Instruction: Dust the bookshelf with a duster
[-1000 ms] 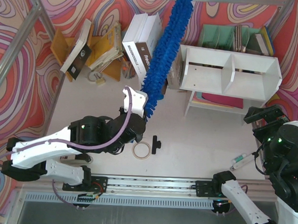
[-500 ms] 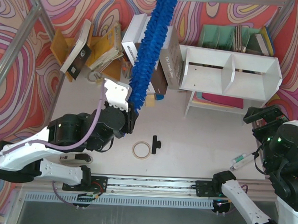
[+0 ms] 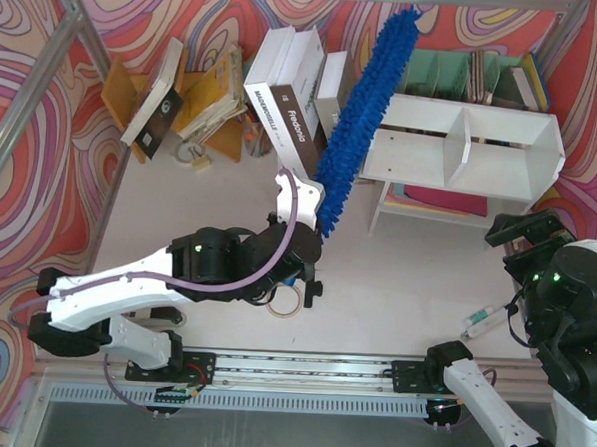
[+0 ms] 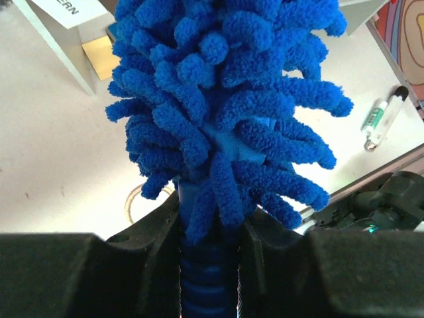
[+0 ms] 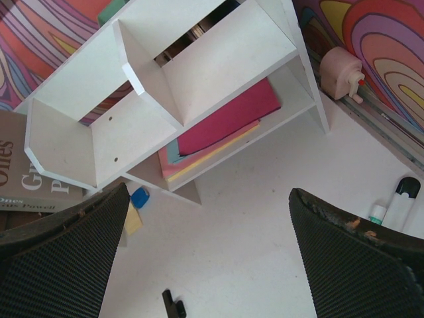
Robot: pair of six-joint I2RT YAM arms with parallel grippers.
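Observation:
My left gripper (image 3: 309, 219) is shut on the slim blue handle of the duster (image 3: 364, 117). Its long blue fluffy head rises up and to the right, across the left end of the white bookshelf (image 3: 502, 164); I cannot tell whether it touches the shelf. In the left wrist view the duster (image 4: 225, 112) fills the frame and my left gripper (image 4: 209, 265) clamps the ribbed handle. My right gripper (image 5: 205, 258) is open and empty, above the table in front of the bookshelf (image 5: 199, 73). It also shows at the right in the top view (image 3: 523, 235).
White books (image 3: 285, 93) lean left of the shelf. A yellow-orange book rack (image 3: 200, 98) stands at back left, a teal organizer (image 3: 457, 72) behind the shelf. A tape ring (image 3: 282, 300), a black clip (image 3: 312, 287) and a marker (image 3: 486, 318) lie on the table.
My left arm has swung the duster to the right, from over the white books to across the bookshelf's left end. The right arm has not moved.

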